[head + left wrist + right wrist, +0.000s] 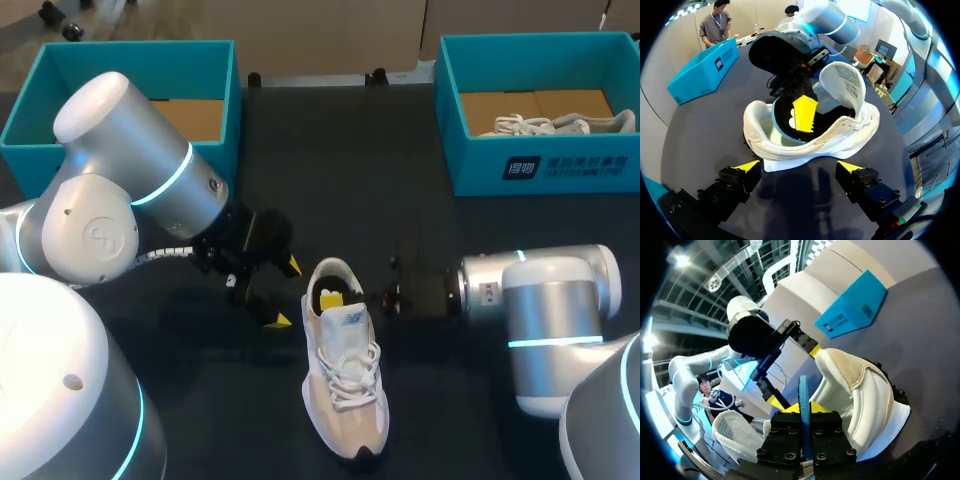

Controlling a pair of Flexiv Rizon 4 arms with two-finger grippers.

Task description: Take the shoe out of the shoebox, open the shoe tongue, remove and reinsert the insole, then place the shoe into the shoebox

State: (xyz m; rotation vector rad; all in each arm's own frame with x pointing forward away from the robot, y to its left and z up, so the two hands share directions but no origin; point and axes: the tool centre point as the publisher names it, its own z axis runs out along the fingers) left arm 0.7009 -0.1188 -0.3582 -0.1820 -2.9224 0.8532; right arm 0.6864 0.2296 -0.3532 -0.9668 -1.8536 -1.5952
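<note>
The insole (782,112) seems pinched by the right gripper (335,297), the left gripper (798,166) held wide; next it must be pulled out.

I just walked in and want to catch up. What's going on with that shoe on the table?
The shoe lies on the table with its tongue lifted open. The right pincer reaches into the shoe's opening and is shut on the insole, whose blue edge stands up between its fingers. The left pincer waits open beside the heel, holding nothing. A second shoe lies in the right box.
</note>
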